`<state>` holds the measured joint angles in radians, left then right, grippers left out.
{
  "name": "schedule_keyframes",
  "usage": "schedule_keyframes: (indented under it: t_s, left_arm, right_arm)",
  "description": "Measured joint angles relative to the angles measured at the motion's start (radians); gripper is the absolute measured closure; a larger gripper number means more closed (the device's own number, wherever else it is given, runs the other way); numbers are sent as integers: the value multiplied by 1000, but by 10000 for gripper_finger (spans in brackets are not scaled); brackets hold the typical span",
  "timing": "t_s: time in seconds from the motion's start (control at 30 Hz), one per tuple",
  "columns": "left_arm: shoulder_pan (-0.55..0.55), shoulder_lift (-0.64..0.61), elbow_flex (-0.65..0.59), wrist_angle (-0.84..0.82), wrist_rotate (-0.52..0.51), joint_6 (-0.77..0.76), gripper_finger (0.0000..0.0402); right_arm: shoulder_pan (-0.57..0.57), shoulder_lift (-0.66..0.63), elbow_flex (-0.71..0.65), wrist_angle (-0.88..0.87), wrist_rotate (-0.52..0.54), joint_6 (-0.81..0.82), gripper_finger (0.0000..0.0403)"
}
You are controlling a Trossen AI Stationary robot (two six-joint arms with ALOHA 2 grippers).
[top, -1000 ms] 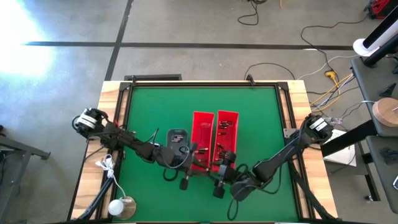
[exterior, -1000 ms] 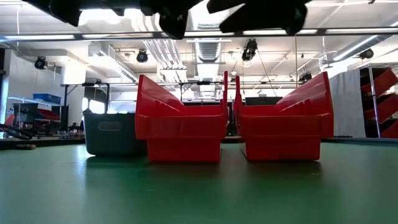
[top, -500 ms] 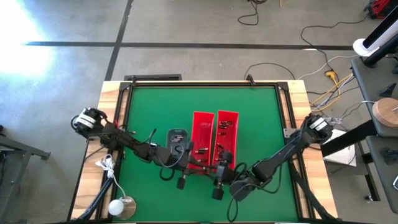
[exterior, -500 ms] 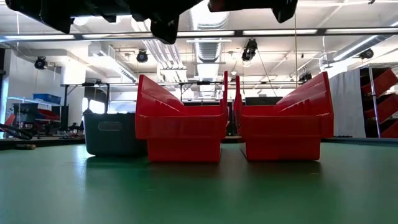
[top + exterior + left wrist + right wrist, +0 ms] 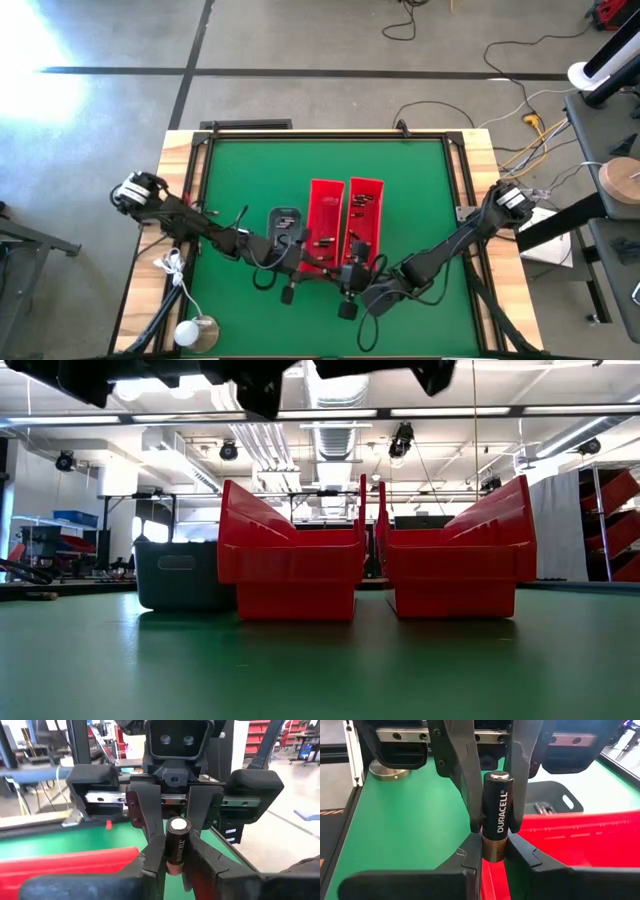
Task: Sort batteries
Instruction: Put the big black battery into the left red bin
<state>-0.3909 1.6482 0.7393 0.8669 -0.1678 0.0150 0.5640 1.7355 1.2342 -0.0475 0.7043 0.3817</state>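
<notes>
One battery (image 5: 497,810), black with a copper-coloured lower end, stands upright in the air over the near end of the red bins (image 5: 325,215) (image 5: 365,215). My left gripper (image 5: 175,866) and my right gripper (image 5: 494,856) face each other there, and the right is shut on it while the left is opening to let go. In the high view the left gripper (image 5: 315,265) and the right gripper (image 5: 342,268) hide it. More batteries (image 5: 358,205) lie in the bins and in the grey tray (image 5: 555,802). My left gripper is opening its two fingers around the battery's body (image 5: 171,855), reaching in level from the table's left. The battery stands upright in the hold, clear of the bins. My right gripper pinches the same battery between its two fingers, which show beside its copper-coloured end (image 5: 493,845). It comes from the table's right, slanting slightly down. The battery stays upright, silvery end (image 5: 178,826) on top.
The two red bins stand side by side mid-table, the grey tray (image 5: 285,222) just left of them. A lamp with a round base stands on the mat at the near left, its white cable (image 5: 172,265) on the wooden frame. Green mat (image 5: 250,180) lies open toward the far side.
My right gripper has shifted a little toward the table's left and risen slightly, its wrist turning somewhat. In the low view the dark arm shapes at the top have drifted left and upward.
</notes>
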Motion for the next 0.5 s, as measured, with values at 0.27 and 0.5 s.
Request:
schedule_keyframes:
  t_s: [0.27, 0.5]
  left_arm:
    - [-5, -283, -149, -51, -52, 178, 302]
    - [-13, -583, -324, 65, -87, 191, 291]
  right_arm:
    - [-75, 0, 197, -381, -132, 51, 359]
    - [-220, 1, 247, -486, -307, 63, 359]
